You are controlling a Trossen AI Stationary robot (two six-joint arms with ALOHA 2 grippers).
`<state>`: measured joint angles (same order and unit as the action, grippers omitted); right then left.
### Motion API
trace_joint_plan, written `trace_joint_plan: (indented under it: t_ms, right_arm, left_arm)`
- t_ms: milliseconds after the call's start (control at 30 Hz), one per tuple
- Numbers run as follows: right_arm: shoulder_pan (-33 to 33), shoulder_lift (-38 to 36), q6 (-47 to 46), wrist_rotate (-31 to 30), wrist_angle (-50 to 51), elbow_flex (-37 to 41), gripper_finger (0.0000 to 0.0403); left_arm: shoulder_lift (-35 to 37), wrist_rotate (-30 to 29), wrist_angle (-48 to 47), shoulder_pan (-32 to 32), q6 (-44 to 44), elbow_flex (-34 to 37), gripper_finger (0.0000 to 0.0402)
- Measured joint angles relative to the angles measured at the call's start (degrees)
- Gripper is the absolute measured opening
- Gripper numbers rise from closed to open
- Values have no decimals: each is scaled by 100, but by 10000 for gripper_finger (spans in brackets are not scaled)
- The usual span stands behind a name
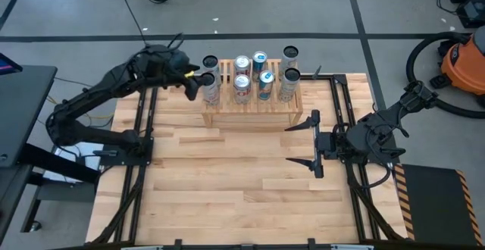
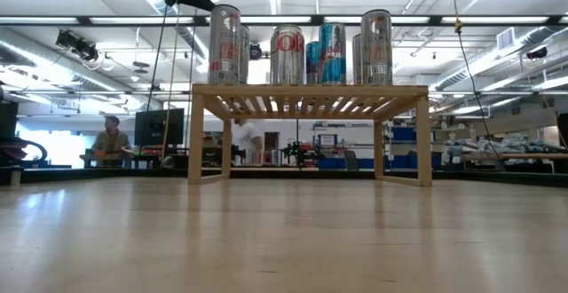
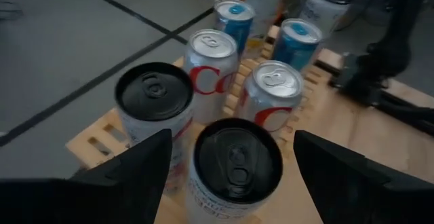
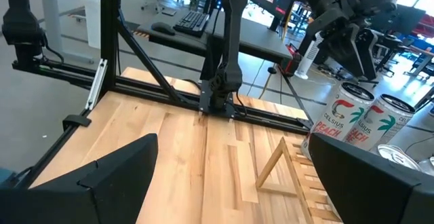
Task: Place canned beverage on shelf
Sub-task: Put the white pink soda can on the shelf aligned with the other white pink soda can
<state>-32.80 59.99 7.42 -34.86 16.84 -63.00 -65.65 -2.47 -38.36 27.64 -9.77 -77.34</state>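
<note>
1. Left gripper (image 1: 195, 81), at the left end of the shelf (image 1: 250, 114): the jaws stand apart on either side of a black-topped can (image 3: 236, 161) without visibly touching it. The can stands on the slats at the shelf's front left corner, so it reads as released, not grasped.

2. Risk, left side: a finger (image 3: 129, 166) sits just beside a second black-topped can (image 3: 153, 102) at the rear left corner. A sideways or tilted retreat could clip either can and tip it off the shelf edge; a straight lift looks safest.

3. Risk, centre: the cans stand close together, so one knocked can could topple its neighbours. The slatted top gives narrow footing, and a can set partly over a gap could rock.

4. Shelf contents, left to right: two black-topped cans; two silver red-lettered cans (image 1: 242, 84) with two blue cans (image 1: 265, 83) in the middle; two tall pale cans (image 1: 288, 83) at the right end. All stand upright. The shelf itself sits at the far edge of the worktop (image 1: 242, 197), near its middle.

5. Right gripper (image 1: 312, 142), over the right part of the worktop, well apart from the shelf: fingers spread wide, holding nothing, waiting.
</note>
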Motion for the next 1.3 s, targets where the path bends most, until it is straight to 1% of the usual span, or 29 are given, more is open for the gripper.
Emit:
trace_joint_plan:
  t_ms: [100, 167, 333, 600, 700, 1133, 1300]
  right_arm:
    - [-1, 0, 0, 1, 0, 0, 393]
    - [0, 0, -21, 1, 0, 0, 393]
    - [0, 0, -134, 1, 0, 0, 393]
    - [0, 0, -146, 1, 4, 0, 393]
    - [-2, 0, -146, 1, 7, 0, 393]
    - [-2, 0, -146, 38, 13, 0, 393]
    - [0, 0, -146, 38, 12, 0, 393]
  left_arm:
    - [-2, -549, -78, -114, 9, 0, 309]
    - [-2, -701, -141, -158, 5, 0, 309]
    - [-18, -710, -121, -309, -3, 0, 309]
    - [-365, -763, -64, -510, -1, 0, 309]
    - [-472, -755, -46, -516, 22, 2, 309]
    - [-487, -759, -49, -498, 57, 2, 309]
    - [-487, -759, -50, -501, 260, 2, 304]
